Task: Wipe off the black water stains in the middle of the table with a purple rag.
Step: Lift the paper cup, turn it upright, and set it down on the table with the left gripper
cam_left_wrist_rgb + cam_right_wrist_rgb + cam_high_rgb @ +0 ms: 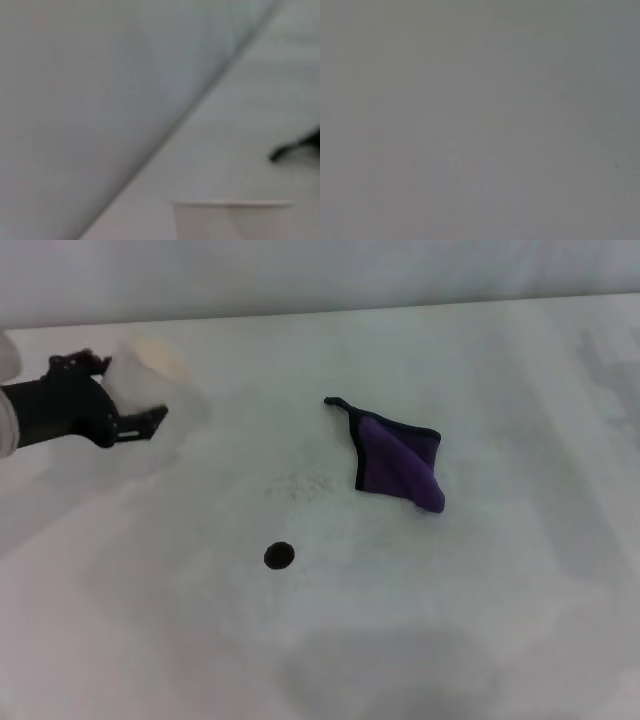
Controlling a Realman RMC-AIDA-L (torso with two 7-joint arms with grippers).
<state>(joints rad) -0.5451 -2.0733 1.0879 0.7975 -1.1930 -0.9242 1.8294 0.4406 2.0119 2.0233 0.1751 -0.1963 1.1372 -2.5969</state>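
The purple rag lies crumpled on the white table, right of the middle, with its black corner loop pointing far-left. The loop's dark tip also shows in the left wrist view. The black water stain is one small round spot nearer me, left of the rag. My left gripper is at the far left, well away from both. It is shut on a white paper cup held tilted above the table. The cup's rim shows in the left wrist view. My right gripper is out of view.
A faint grey speckled smudge lies between the rag and the stain. The table's far edge meets a pale wall. The right wrist view shows only plain grey.
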